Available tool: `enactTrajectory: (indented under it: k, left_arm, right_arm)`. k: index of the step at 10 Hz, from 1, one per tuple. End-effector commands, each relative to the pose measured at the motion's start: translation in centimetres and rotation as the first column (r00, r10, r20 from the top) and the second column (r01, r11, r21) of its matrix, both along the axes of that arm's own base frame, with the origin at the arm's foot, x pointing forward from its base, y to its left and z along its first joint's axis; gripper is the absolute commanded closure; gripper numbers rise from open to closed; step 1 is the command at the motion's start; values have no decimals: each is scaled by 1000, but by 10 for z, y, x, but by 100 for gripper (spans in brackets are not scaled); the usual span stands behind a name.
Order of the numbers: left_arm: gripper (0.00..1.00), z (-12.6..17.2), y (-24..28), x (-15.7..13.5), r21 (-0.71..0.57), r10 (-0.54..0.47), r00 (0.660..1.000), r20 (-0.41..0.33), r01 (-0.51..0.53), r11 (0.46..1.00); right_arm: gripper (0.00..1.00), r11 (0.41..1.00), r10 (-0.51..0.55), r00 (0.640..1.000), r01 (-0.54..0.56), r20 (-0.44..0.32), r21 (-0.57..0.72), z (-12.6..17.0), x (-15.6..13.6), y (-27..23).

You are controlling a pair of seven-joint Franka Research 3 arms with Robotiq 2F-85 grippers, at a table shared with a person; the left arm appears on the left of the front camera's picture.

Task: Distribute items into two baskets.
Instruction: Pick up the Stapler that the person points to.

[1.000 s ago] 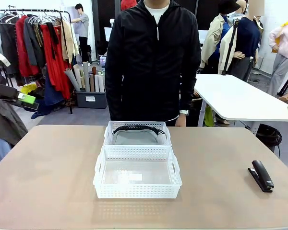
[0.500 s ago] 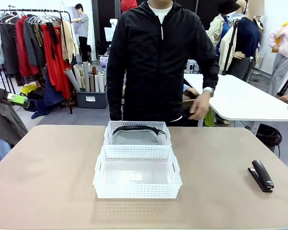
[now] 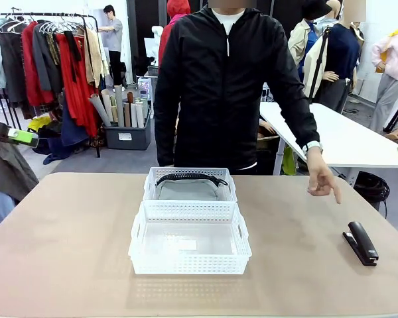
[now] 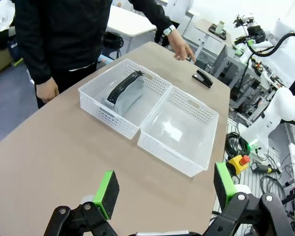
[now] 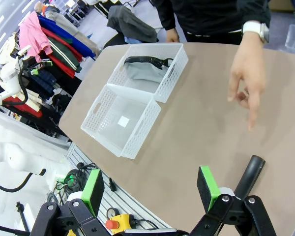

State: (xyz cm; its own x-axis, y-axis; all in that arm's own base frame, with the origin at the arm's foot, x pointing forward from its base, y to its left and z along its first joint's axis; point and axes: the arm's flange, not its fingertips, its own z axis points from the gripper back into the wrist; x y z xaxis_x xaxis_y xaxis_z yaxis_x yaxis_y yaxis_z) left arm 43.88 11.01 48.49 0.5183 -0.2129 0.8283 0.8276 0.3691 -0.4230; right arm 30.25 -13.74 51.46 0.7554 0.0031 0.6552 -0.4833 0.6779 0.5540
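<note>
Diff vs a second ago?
The person's hand left their waist, swung out to the robot's right and now points down toward the stapler. The left gripper drew back slightly to its own side. Nothing taken or released. Unchanged: pouch in the far basket, near basket empty, stapler on the table.

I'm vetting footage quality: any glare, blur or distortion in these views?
Front view: evenly lit, sharp, faint shadow on the table before the empty basket. Left wrist view: wide-angle bends the table edge; white label on that basket's floor. Right wrist view: the person's hand looks slightly soft.
</note>
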Motion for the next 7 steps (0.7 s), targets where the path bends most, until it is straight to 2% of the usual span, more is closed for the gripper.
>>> enactTrajectory:
  k: [1,7]
  left_arm:
    - [0,1,0,0,-1,2,1000,-2,-2,1000]
    - [0,1,0,0,-1,2,1000,-2,-2,1000]
  right_arm:
    - [0,1000,5,1000,-6,18,15,2,1,0]
    - [0,1000,5,1000,-6,18,15,2,1,0]
